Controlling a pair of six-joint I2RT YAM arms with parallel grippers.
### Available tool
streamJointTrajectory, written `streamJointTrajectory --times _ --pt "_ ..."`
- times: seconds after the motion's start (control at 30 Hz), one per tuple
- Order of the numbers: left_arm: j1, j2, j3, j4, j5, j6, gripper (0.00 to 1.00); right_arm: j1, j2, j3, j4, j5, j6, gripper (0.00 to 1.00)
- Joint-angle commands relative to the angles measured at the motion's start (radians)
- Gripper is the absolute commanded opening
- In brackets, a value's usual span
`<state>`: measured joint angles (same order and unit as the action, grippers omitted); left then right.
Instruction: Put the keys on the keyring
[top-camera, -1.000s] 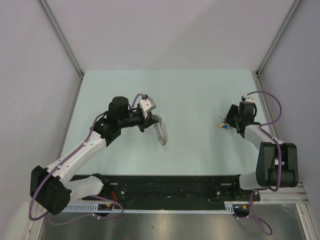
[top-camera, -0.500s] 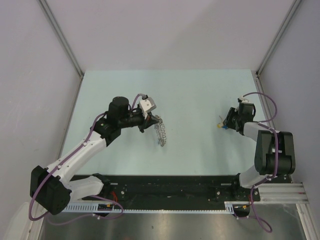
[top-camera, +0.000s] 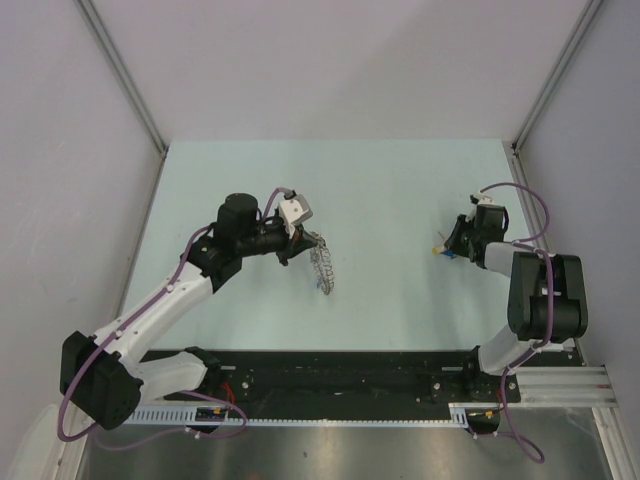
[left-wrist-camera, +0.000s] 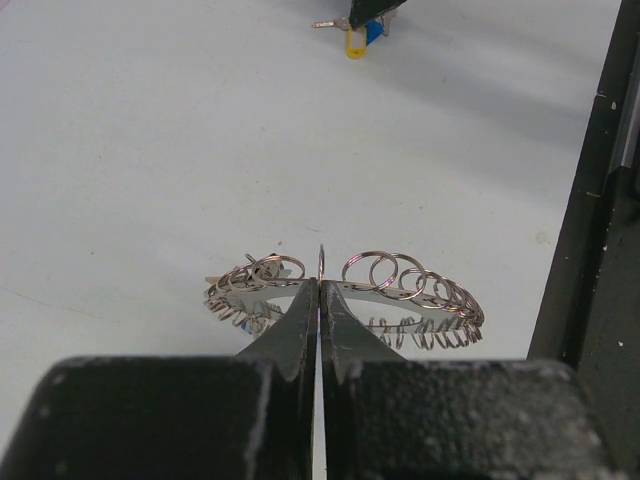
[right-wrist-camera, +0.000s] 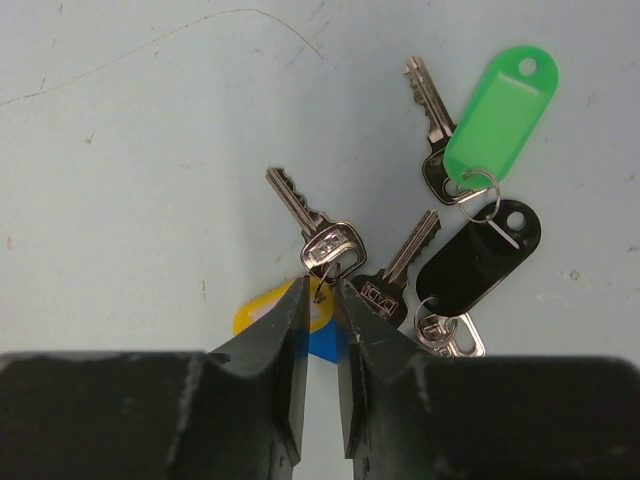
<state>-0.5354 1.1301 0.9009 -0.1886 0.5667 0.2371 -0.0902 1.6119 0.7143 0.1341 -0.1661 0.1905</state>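
While the left gripper is clenching tight on a thin loop of the keyring, that coiled ring is projecting from the jaw tips, left of centre in the overhead view. The right gripper, at the right of that view, is holding its jaws narrowly apart around the small split ring of a silver key; whether they are pinching it cannot be told. The keys are lying clustered on the table, yellow tag nearest, black tag beyond, green tag farthest.
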Motion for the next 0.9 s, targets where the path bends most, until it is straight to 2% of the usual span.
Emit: streamJointTrajectory --times 0.0,0.17,0.3,0.47,0.5,0.63,0.87 --pt "0.006 -0.009 0.044 0.035 0.004 0.014 0.0 -0.003 0.013 0.031 0.045 -0.007 -0.026 0.15" --pt "0.006 -0.009 0.046 0.031 0.002 0.016 0.0 0.0 -0.01 0.031 0.032 0.0 -0.04 0.01" --pt "0.006 -0.013 0.047 0.028 0.002 0.016 0.0 0.026 -0.069 0.031 0.004 0.007 -0.056 0.0" --pt "0.008 -0.027 0.049 0.023 -0.013 0.024 0.01 0.087 -0.144 0.051 -0.108 0.026 -0.083 0.0" --pt "0.006 -0.027 0.049 0.02 -0.016 0.028 0.0 0.148 -0.161 0.054 -0.126 0.031 -0.089 0.0" --pt "0.006 -0.036 0.052 0.011 -0.03 0.037 0.0 0.248 -0.227 0.074 -0.282 0.02 -0.118 0.0" --pt "0.012 -0.069 0.058 -0.018 -0.073 0.067 0.0 0.489 -0.248 0.099 -0.461 -0.108 -0.187 0.0"
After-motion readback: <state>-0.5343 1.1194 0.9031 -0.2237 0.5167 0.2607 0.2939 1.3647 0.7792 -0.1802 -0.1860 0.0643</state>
